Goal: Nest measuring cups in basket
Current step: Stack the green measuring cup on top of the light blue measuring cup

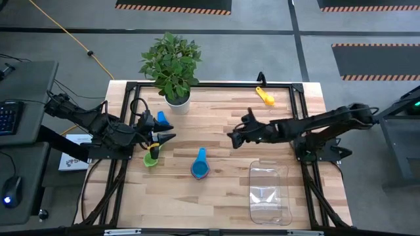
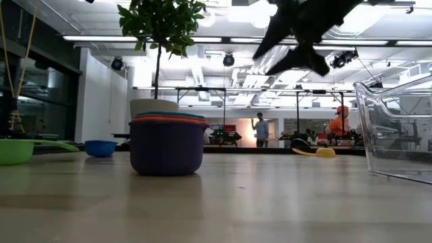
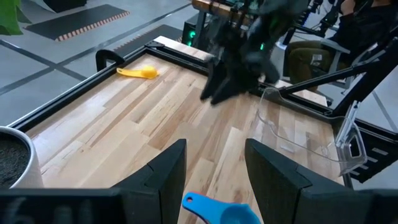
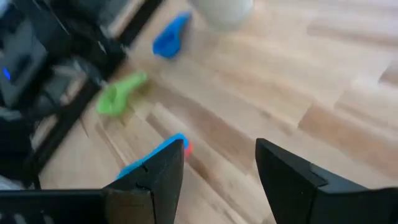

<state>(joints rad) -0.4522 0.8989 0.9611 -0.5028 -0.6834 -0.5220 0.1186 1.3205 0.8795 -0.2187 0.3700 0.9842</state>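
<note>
From the high view we've got a stack of nested plastic measuring cups [image 1: 200,168], light blue on top, just left of the clear plastic rectangular basket [image 1: 269,193], which holds nothing yet. Three loose cups: green [image 1: 151,158], blue [image 1: 162,119], yellow [image 1: 265,97]. Low view shows the stack [image 2: 167,142] sitting on the table. Wrist views: left gripper [image 3: 214,171] and right gripper [image 4: 221,169] both spread, holding nothing.
</note>
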